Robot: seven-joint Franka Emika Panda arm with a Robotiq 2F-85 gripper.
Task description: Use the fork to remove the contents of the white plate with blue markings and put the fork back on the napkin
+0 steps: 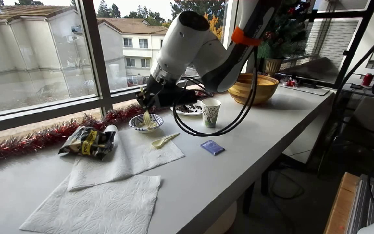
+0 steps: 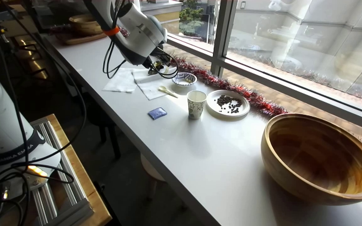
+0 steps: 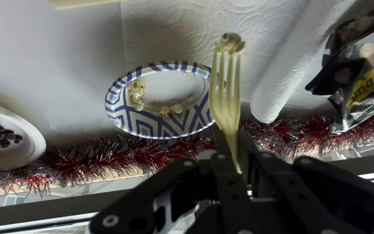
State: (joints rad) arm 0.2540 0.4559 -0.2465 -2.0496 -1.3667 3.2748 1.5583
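Note:
My gripper [image 3: 232,136] is shut on the handle of the pale cream fork [image 3: 225,100], tines pointing down and away. A piece of popcorn [image 3: 230,43] sits on the tine tips. In the wrist view the tines overlap the right rim of the white plate with blue markings [image 3: 148,128]; I cannot tell their exact height over it. Several popcorn pieces [image 3: 136,94] lie in the plate. In both exterior views the gripper [image 1: 145,103] is near the plate [image 1: 137,126], partly hidden by cables in an exterior view [image 2: 184,78]. The flat white napkin [image 1: 93,208] lies near the table's front-left.
A wrinkled paper towel [image 1: 101,175] lies beside the plate, bearing a cream spoon [image 1: 164,141]. A black snack bag [image 1: 89,141] stands left. A plate of dark beans [image 2: 228,115], paper cup [image 2: 196,105], blue packet [image 2: 157,113] and wooden bowl [image 2: 289,175] are around. Tinsel [image 1: 50,136] lines the window.

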